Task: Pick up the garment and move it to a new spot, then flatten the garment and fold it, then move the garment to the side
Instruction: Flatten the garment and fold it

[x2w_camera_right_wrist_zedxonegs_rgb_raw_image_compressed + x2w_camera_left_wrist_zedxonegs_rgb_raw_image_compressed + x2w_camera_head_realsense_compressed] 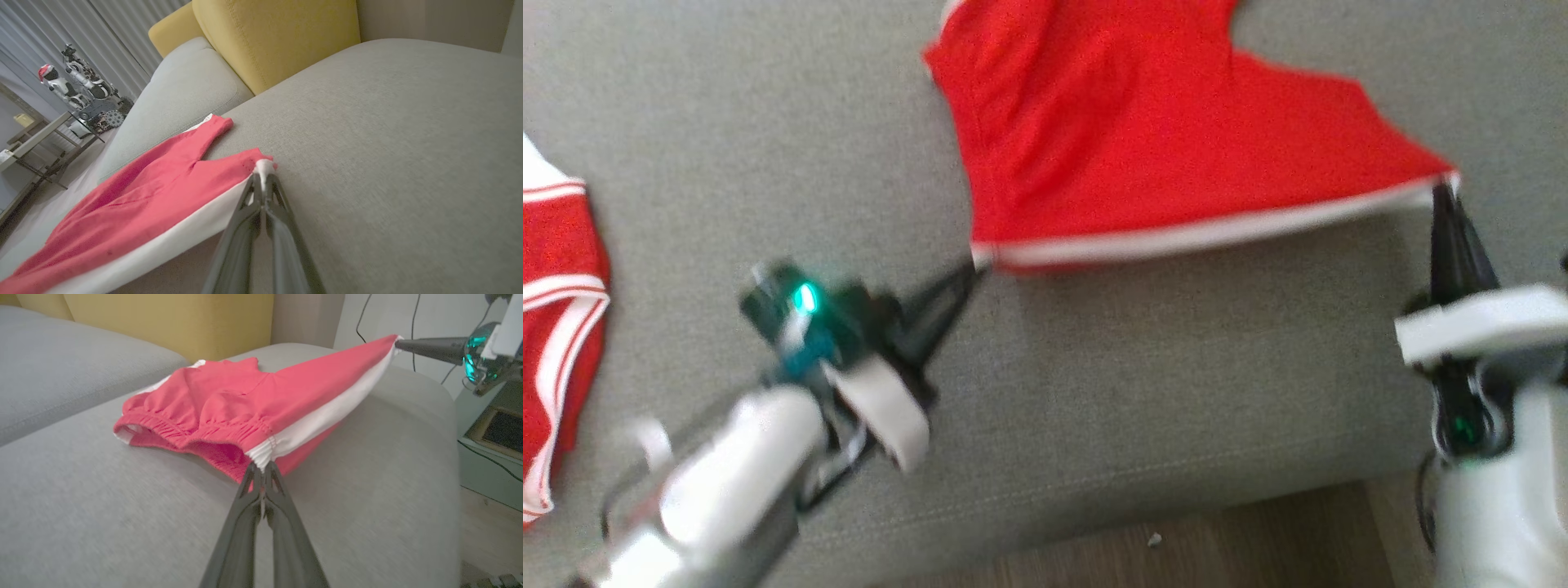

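The head view is smeared by blur, so fine detail on both wrists cannot be made out. The two pale forearms are cut off by its bottom edge, and the fabric actually pinched is hidden between the fingertips.

The left gripper (974, 265) is clamped tight on the gathered waistband of the garment (1111, 139), a pair of red shorts, just where the white side stripe meets the elastic. The right gripper (1444, 189) is clamped on the opposite end of that stripe, at the hem corner. The striped edge is drawn taut between the two sets of fingertips. The rest of the shorts is spread beyond them on the seat, and the farthest part is cut off by the top edge of the head view. Well out from the left gripper's outer side, a second red-and-white garment (556, 327) is cut by the frame edge, apart from the shorts.

A grey woven sofa cushion (1135, 392) is seen under and around both grippers, and a strip of wooden floor (1176, 539) behind the wrists. Past the shorts a yellow back cushion (278, 36) is seen. Beyond the right gripper, dark cables (413, 318) are hung against a pale wall. Farther off, a table (36, 139) and small robot figures (57, 85) are dimly made out.

The left arm is angled inward, its fingers pointed toward the right gripper's side. The right arm is held nearly straight ahead, fingers pointed away from the robot.
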Available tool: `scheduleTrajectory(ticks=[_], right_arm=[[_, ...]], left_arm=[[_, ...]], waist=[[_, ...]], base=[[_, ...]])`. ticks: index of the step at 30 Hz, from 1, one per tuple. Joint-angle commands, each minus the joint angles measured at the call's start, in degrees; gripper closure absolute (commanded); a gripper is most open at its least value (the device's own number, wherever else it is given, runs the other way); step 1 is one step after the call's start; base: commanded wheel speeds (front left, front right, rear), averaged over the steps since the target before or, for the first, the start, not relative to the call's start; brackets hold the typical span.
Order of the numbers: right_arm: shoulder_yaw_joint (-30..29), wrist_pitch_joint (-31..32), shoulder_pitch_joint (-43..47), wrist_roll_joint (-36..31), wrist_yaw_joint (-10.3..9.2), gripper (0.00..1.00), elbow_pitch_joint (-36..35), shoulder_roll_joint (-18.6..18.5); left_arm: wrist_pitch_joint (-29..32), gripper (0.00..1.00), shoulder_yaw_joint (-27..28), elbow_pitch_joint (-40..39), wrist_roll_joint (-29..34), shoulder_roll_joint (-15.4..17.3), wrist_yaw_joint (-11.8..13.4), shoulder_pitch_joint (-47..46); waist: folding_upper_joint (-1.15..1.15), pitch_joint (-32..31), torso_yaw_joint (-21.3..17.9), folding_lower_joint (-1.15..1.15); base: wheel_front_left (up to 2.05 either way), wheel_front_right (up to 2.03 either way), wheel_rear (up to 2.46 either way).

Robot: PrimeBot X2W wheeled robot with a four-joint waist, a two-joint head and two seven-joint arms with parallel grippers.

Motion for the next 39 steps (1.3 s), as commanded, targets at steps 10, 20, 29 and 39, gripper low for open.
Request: scheduleTrajectory(ticks=[10,20,29,39], right_arm=[[-2.35,8.44,21.52,2.53,0.36,1.00,-21.62,0.64],[-6.84,16.76,22.84,6.26,0.36,1.00,-27.28,0.75],[-11.52,23.27,8.94,3.20,0.36,1.00,-19.94,0.76],[-14.15,29.17,-11.92,-1.25,0.36,1.00,-7.63,0.04]], left_arm=[[-0.34,1.00,4.62,-9.81,6.53,4.50,3.72,17.66],[3.26,1.00,3.40,-11.69,3.49,3.02,2.16,16.17],[3.21,1.00,3.60,-6.60,2.14,-3.31,0.78,5.96],[2.18,1.00,6.62,4.47,-1.89,-9.36,0.04,-5.72]], waist=[[0.00,-6.79,1.14,0.00],[0.00,-8.47,3.87,0.00],[0.00,-4.80,6.47,0.00],[0.00,1.91,9.14,0.00]], base=[[0.00,0.00,0.00],[0.00,0.00,0.00],[0.00,0.00,0.00],[0.00,0.00,0.00]])
